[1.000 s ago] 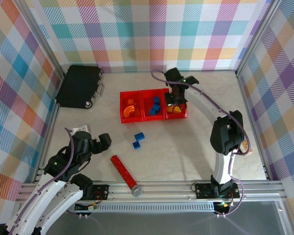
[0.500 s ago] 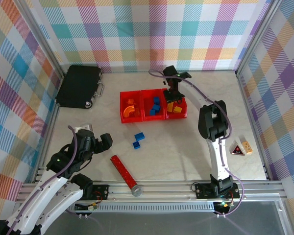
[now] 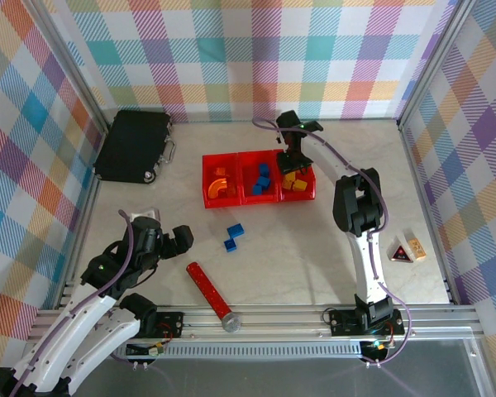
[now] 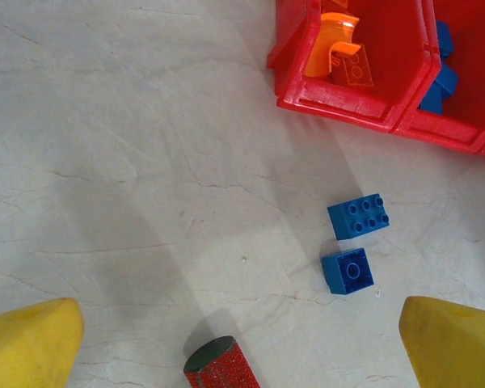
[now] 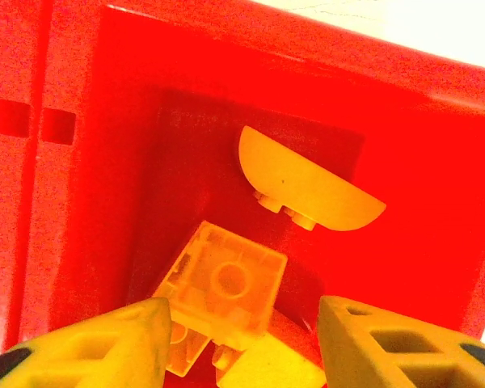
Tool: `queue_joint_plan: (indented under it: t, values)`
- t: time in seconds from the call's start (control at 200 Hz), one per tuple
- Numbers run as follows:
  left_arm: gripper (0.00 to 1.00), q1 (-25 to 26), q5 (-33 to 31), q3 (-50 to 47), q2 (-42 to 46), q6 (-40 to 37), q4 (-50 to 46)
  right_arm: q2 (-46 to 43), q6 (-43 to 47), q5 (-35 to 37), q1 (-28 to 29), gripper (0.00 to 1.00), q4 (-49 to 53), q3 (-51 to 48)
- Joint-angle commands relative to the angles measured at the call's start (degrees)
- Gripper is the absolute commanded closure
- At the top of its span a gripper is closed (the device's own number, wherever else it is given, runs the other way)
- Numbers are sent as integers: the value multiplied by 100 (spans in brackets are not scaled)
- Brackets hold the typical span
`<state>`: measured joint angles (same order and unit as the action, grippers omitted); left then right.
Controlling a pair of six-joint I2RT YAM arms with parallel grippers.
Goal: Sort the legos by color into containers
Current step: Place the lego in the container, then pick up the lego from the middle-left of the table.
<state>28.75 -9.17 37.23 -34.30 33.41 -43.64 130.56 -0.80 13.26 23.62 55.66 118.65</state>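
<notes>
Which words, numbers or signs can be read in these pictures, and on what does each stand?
None can be read.
The dark triangular piece bears a light mark, too small to read.
The studs of the blue brick show no lettering.

No text, label, brand or number can be read anywhere. At the right side of the desk (image 3: pixel 314 240) lies a small triangular piece (image 3: pixel 399 253) with a red border and a dark face, shaped like a warning sign. Whatever mark it carries is too small to make out. The little orange block (image 3: pixel 418 247) just beside it, on its right, bears pale specks that cannot be read either.
</notes>
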Motion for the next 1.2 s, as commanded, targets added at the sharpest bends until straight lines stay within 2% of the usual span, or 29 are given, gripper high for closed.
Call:
queue_joint_plan:
  t: [0.0,0.365,0.525,0.68,0.865,1.025,1.195]
  values:
    - [0,43,178,39,-71,-61,69,-119,-34,-98,-24,47,205,170]
    - [0,51,809,-163,-302,-71,381,-1178,-383,-816,-19,44,140,-370]
    - [0,128,1002,-221,-518,-30,531,-2281,-770,-1247,-2,42,-678,-1663]
    - [0,299,1101,-323,-781,94,874,-3432,-1076,-1623,-6,32,-1437,-3120]
    - [0,656,867,-170,-1377,127,1053,-4592,-1246,-1752,-6,15,-1911,-4505]
    - [1,989,683,94,-2061,125,1133,-5243,-1217,-1778,-13,8,-2030,-5195]
    - [0,1317,457,422,-2803,101,1110,-5702,-1135,-1809,-15,3,-2045,-5546]
